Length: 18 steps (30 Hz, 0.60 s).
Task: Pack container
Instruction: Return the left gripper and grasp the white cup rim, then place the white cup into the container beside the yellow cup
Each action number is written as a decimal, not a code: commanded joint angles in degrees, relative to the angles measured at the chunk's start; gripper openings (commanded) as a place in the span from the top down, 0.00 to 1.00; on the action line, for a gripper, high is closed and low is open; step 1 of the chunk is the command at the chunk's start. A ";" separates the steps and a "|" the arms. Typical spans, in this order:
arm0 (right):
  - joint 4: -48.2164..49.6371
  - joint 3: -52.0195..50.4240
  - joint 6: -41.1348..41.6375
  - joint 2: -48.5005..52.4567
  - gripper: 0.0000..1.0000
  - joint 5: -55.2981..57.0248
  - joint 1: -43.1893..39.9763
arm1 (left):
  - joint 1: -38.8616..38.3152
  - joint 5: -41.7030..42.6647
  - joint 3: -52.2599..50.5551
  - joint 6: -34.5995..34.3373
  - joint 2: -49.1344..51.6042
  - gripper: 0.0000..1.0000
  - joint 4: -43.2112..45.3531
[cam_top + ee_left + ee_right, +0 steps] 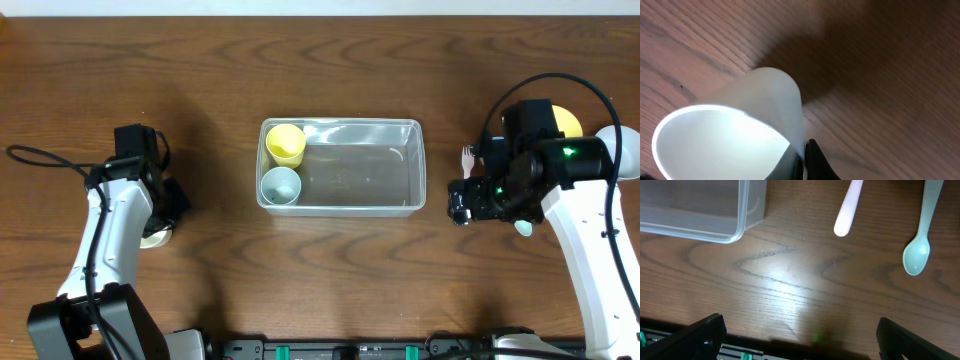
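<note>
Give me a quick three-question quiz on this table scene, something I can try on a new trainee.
1. True or false: the clear container holds two cups, a yellow cup and a pale-blue cup.
2. Where in the container do they sit? A) at the end nearer the left arm; B) at the end nearer the right arm; C) in the middle.
3. Fill in: in the right wrist view the right gripper has its fingers spread wide apart, so it is ____.
Key: 1 true; 2 A; 3 open.
</note>
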 commanded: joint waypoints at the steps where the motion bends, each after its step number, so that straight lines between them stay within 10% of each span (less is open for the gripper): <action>1: 0.04 1.01 -0.24 0.17 0.02 0.15 0.52 | 0.24 -0.92 -0.11 -0.02 0.24 0.94 0.15; 18: 4.26 1.03 2.67 -0.76 0.07 1.90 0.26 | -20.83 2.12 34.77 5.01 -4.02 0.94 -22.43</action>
